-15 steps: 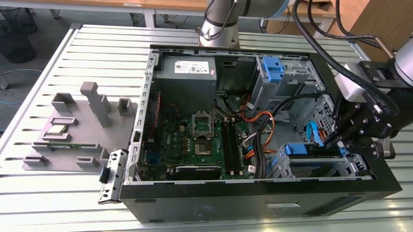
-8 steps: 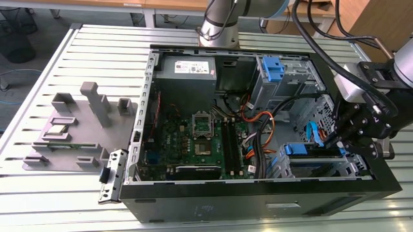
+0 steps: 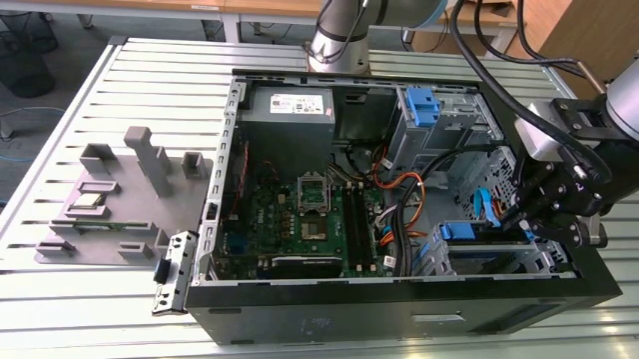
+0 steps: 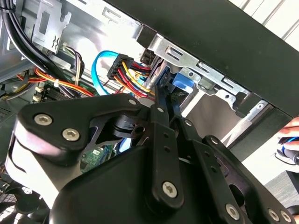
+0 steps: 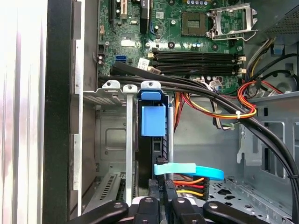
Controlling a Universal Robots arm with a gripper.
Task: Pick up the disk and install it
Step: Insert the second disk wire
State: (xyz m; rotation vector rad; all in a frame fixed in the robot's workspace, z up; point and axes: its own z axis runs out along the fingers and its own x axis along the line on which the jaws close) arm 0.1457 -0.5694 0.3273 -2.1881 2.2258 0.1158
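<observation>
Disk (image 5: 153, 140) sits already in its bay inside the computer case (image 3: 399, 303), so installing looks nearly done. Gripper (image 5: 161, 196) has its fingers closed thin at the disk's end; a real grip I cannot tell.

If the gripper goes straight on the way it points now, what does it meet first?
Probably the disk standing on edge in its bay, by its blue rail: the gripper points along it at the rear end, beside the cable plug. Depth is unclear; it may already touch.
</observation>
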